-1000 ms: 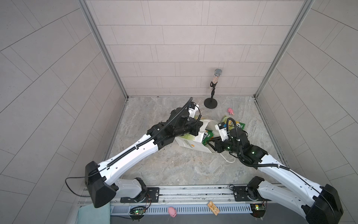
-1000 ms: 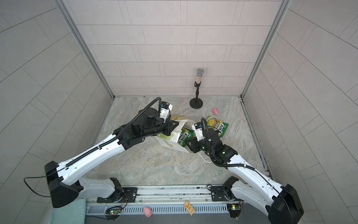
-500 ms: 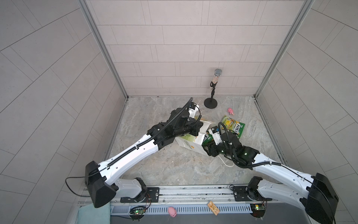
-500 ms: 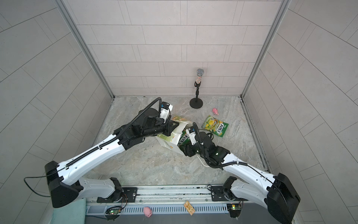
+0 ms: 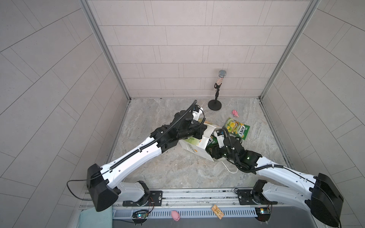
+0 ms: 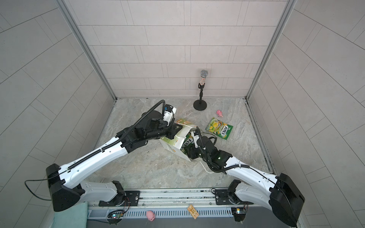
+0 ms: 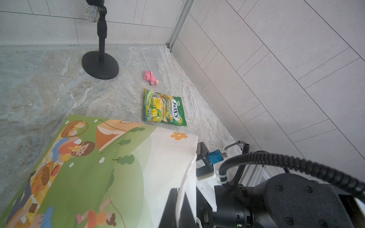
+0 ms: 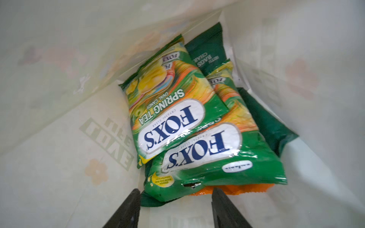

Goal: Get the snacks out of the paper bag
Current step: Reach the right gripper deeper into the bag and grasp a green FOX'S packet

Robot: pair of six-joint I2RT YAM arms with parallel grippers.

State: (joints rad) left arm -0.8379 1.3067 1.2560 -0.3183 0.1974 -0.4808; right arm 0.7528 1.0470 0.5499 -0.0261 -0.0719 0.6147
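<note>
Snacks, bagged: I count four inside, seen from the right wrist. A glossy yellow-green "FOX'S" candy packet (image 8: 169,110) lies deeper in. A second yellow-green "FOX'S" packet (image 8: 207,158) lies partly under it, nearer the mouth. An orange packet (image 8: 237,190) shows only as an edge beneath that one, and a dark green crisp packet (image 8: 266,122) lies under all three.
Snack, out: a third yellow-green "FOX'S" packet (image 5: 236,128) lies flat on the floor, right of the bag and apart from it.
Paper bag: a white paper carrier bag (image 5: 192,147) with a green picnic illustration lies on its side mid-floor, mouth towards my right arm.
Left gripper (image 5: 203,131): the jaws are pressed together on the bag's raised rim, beside the white cord handle (image 7: 183,183).
Right gripper (image 8: 175,190): it is inside the bag mouth with fingers spread, pinching nothing. The nearer packet's edge lies between the tips.
Beyond: a small pink toy figure (image 5: 235,113) lies near the loose packet. A glittery microphone on a black round stand (image 5: 215,102) stands by the back wall. The floor is grey marbled (image 5: 167,167).
</note>
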